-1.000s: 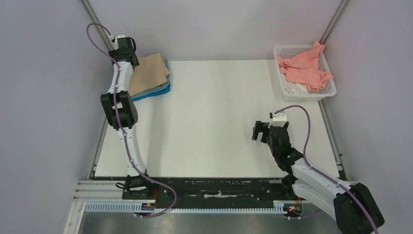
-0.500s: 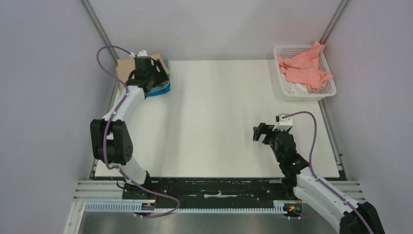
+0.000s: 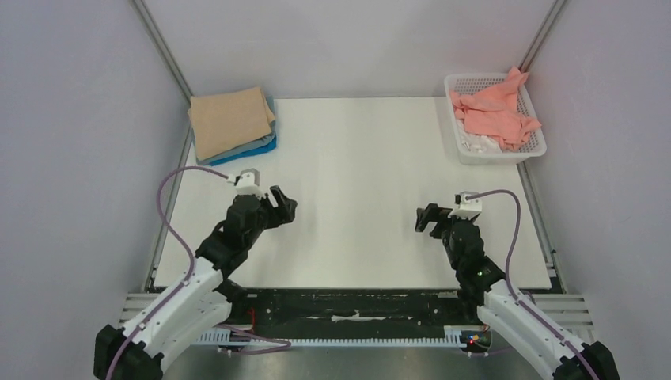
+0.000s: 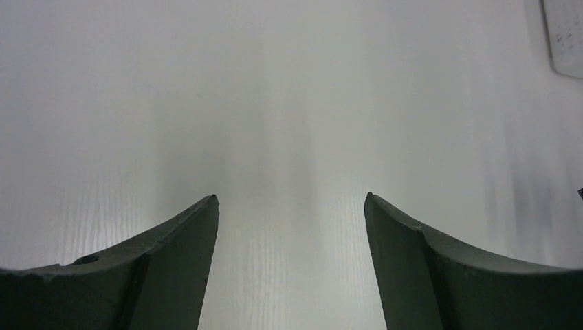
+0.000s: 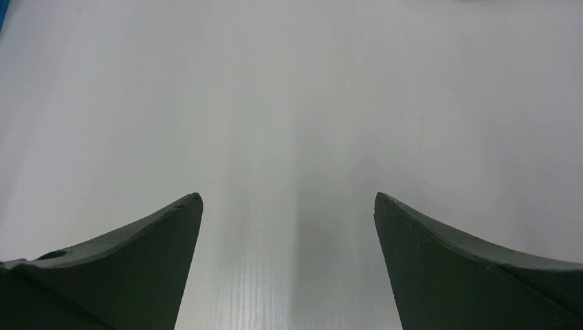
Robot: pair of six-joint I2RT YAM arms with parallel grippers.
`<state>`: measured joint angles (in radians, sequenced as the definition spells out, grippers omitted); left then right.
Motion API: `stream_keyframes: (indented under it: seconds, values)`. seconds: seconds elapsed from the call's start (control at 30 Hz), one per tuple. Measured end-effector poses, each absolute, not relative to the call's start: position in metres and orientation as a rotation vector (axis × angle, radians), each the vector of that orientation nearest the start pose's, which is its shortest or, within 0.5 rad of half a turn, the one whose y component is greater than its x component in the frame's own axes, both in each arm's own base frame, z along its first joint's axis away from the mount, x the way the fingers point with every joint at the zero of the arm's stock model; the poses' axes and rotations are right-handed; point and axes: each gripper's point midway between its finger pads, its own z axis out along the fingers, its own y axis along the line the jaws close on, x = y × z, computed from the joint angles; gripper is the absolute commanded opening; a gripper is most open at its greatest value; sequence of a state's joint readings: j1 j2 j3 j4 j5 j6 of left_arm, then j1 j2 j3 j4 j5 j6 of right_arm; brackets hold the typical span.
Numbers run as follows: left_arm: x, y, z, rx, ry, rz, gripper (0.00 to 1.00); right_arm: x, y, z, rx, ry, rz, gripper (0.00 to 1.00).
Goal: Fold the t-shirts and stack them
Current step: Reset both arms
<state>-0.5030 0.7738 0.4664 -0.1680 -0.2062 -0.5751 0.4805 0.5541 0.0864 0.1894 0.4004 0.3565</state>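
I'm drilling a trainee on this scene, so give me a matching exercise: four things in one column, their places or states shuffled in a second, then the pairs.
Column one
1. beige-tan folded cotton t-shirt
2. salmon pink crumpled cotton t-shirt
3. bright blue folded cotton t-shirt
4. left claw

Column two
A. heaped in the white plastic lattice basket
B. open above the white table
C. top of the far-left stack
D. low in that stack, only an edge showing

Pairs: 1-C, 2-A, 3-D, 4-B
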Motion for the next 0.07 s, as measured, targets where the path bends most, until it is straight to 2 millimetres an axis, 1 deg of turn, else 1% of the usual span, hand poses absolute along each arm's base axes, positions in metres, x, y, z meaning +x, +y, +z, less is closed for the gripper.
stream_keyframes:
  seconds: [0.07]
  values:
    - [0.2551, -0.121, 0.1394, -0.232, 2.023, -0.465, 0.83, 0.2564, 0.0712, 0.088, 0.167, 1.823, 0.218, 0.98]
